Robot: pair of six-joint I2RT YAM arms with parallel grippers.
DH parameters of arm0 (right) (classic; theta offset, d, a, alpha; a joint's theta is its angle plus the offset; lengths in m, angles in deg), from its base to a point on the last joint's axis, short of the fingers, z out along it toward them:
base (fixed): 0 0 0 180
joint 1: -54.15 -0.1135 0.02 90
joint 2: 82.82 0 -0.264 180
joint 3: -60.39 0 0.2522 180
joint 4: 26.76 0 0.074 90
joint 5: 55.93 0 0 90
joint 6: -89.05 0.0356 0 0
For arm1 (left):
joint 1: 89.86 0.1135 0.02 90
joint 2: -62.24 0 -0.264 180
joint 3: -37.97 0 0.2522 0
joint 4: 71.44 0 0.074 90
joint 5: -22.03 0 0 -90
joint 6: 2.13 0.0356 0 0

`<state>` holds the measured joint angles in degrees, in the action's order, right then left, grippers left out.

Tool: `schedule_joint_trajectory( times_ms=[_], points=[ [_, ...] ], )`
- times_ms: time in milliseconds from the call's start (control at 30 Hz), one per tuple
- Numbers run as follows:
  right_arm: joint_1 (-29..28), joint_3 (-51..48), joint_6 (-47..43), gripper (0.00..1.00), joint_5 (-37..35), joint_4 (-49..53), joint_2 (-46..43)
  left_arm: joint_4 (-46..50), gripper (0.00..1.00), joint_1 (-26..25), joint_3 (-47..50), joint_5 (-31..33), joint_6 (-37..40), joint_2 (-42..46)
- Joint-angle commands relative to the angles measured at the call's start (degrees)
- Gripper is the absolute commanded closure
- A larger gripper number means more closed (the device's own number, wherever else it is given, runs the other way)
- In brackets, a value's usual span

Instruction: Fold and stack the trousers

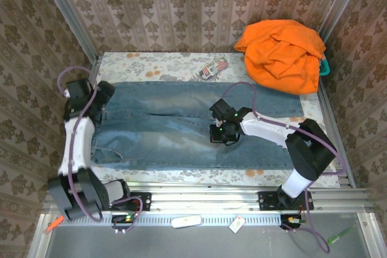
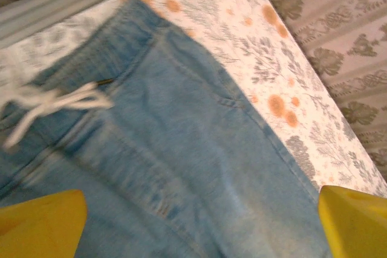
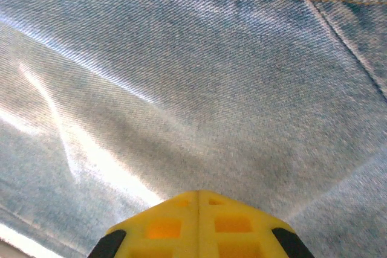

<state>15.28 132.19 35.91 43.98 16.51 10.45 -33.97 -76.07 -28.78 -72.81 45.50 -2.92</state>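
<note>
1 pr trousers (image 1: 157, 134) flat | L gripper (image 2: 199, 228) wide, waist | R gripper (image 3: 198, 212) closed, mid-leg

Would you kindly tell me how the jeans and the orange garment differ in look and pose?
The trousers are faded light blue denim; the orange garment is bright orange. The trousers lie spread flat across the table; the orange garment sits bunched in a heap at its far right corner. Both are clothing.

High behind the arms (image 1: 78, 143), one camera overlooks the tabletop (image 1: 151, 61); both wrist cameras peer past yellow fingers (image 3: 163, 228), close onto the same trousers (image 1: 181, 131).
</note>
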Motion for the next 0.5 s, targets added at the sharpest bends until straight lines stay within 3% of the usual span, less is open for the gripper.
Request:
schedule_joint_trajectory(
  times_ms=[0, 100, 267, 400, 467],
  points=[
    [0.11, 1.45, -1.62, 0.99, -0.5, 5.09, -2.83, 10.51, 0.01, 3.46, 7.97, 7.32, -3.1, 6.36],
    [0.16, 1.38, -2.13, 0.98, -0.86, 6.87, -4.22, 13.36, 0.04, 8.41, 14.34, 9.33, -6.05, 13.74],
    [0.25, 1.77, -2.96, 0.96, -1.16, 9.01, -5.48, 21.01, 0.06, 18.07, 16.45, 14.92, -7.55, 15.49],
    [0.21, 2.38, -3.69, 0.95, -1.43, 10.13, -5.77, 20.53, 0.1, 21.02, 18.3, 17.67, -7.44, 14.79],
    [0.25, 2.09, -3.52, 0.94, -1.45, 9.53, -5.96, 16.82, 0.14, 22.0, 21.28, 15.32, -9.29, 14.02]
  ],
)
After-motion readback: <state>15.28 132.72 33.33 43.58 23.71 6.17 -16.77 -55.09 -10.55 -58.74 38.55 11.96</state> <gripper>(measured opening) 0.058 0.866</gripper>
